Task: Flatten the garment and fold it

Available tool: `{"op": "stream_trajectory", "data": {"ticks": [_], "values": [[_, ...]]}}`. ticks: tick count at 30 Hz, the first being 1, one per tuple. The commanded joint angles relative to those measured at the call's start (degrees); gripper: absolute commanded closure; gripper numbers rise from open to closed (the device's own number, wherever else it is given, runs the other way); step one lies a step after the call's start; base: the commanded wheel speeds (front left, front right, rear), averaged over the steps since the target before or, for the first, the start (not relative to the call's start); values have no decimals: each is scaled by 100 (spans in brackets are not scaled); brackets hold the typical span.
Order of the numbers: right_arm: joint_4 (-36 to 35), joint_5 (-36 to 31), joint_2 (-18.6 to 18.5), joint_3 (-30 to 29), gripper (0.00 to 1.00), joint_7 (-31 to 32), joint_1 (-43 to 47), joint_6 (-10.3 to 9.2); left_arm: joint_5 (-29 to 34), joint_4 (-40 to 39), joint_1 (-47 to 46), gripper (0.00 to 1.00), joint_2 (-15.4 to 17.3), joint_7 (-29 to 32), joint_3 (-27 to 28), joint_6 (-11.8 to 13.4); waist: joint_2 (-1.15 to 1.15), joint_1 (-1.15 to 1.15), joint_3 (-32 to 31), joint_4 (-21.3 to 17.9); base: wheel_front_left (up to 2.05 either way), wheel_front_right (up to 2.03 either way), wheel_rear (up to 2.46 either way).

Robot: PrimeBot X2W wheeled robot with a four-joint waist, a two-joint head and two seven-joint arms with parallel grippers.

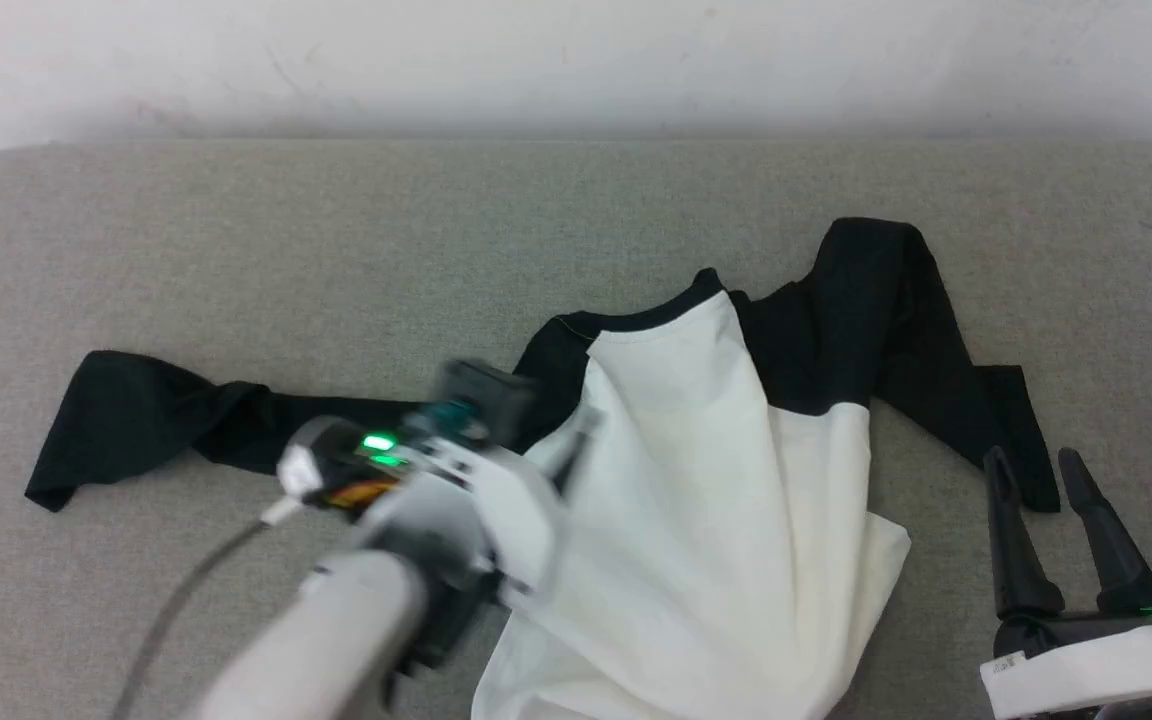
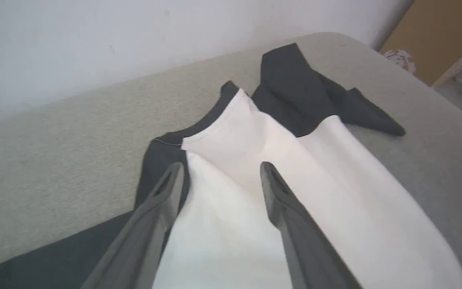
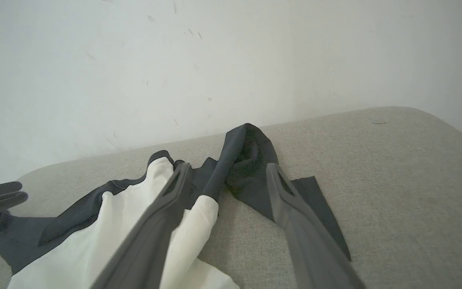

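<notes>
The garment [image 1: 716, 480] lies crumpled on a grey padded surface [image 1: 336, 250], its white body gathered in folds toward the near edge. One black sleeve [image 1: 136, 420] stretches out flat to the left. The other black sleeve [image 1: 886, 320] is bunched and humped at the right. My left gripper [image 2: 221, 168] hovers open over the white body beside the left shoulder seam, with nothing between its fingers; in the head view the left gripper [image 1: 561, 440] is blurred. My right gripper [image 1: 1034, 462] stands open at the near end of the bunched sleeve's cuff, and in its own view the right gripper [image 3: 229, 168] frames that sleeve [image 3: 247, 160].
A white wall [image 1: 576, 60] runs along the far edge of the surface, whose far corners are rounded. A grey cable [image 1: 186, 590] trails from my left arm. Beyond the surface's right end stand a brown board [image 2: 435, 36] and some clutter on the floor.
</notes>
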Motion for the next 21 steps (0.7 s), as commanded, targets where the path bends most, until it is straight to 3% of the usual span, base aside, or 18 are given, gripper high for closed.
{"op": "stream_trajectory", "data": {"ticks": [1,5,9,18,19,20,21], "values": [[-37,-18,8,2,0,18,31,-4,213,153,-119,0,249,-19,136,146,0,0,96,-65,0,0,0],[-71,-22,8,-4,0,63,15,-4,662,662,-252,0,875,180,312,379,0,0,281,-160,0,0,0],[-114,-52,8,-6,0,103,-14,-4,656,1083,-234,0,1170,382,276,209,0,0,418,-251,0,0,0],[-182,-79,8,-22,0,177,-108,-4,616,1932,-286,0,1178,495,-27,-187,0,0,492,-323,0,0,0],[-189,-81,8,-25,0,175,-109,-4,607,2010,-308,8,1154,439,-33,-209,0,0,495,-318,0,0,0],[-195,-84,8,-27,0,174,-105,-4,592,2073,-326,78,1123,357,-20,-212,0,0,496,-313,0,0,0],[-200,-87,8,-29,0,175,-97,-4,574,2128,-338,100,1092,277,-10,-217,0,0,496,-305,0,0,0]]}}
